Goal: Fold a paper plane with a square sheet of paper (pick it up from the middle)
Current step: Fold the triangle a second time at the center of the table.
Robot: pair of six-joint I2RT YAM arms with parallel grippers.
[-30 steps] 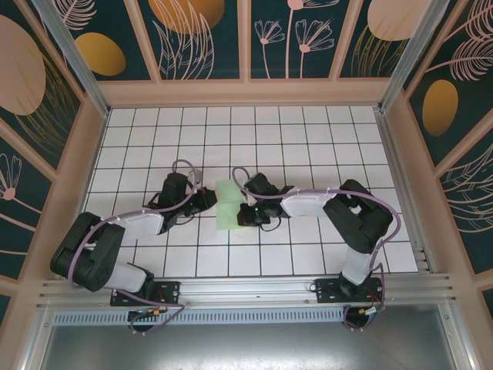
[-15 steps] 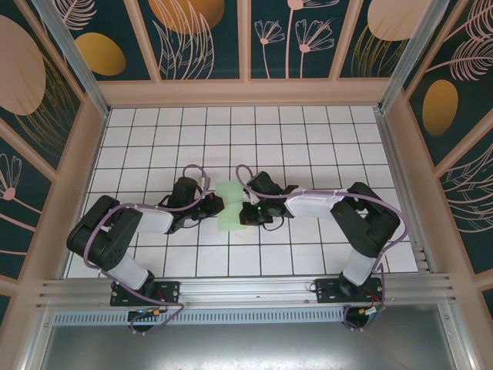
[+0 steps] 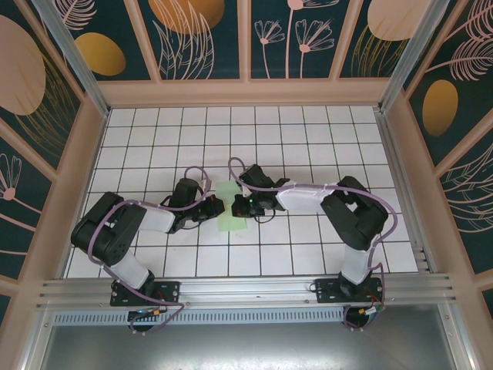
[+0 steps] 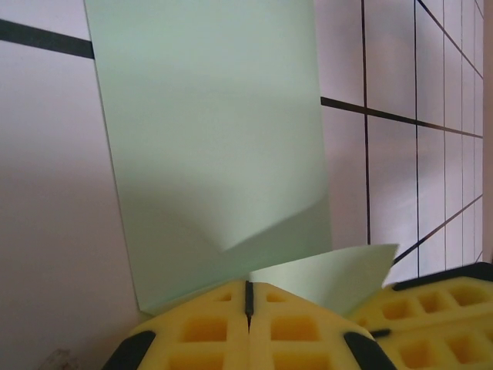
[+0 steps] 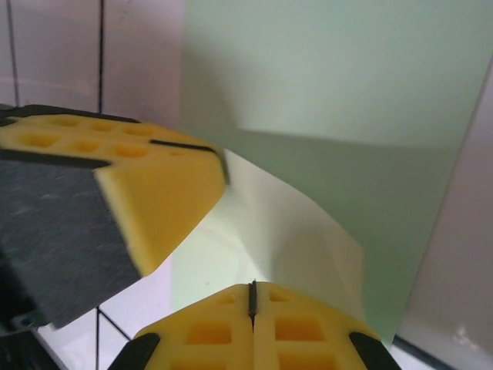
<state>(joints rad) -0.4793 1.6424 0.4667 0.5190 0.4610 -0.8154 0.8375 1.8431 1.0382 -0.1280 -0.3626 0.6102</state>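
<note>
Right gripper neared left gripper; sheet pinched.

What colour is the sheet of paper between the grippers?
The sheet of paper is pale mint green, unmarked; best seen in the left wrist view.

One camera looks steeply down on the thin pale mint-green paper sheet; both wrist cameras share it, close, from opposite sides.

White grid table, mint-green paper — centre
</note>
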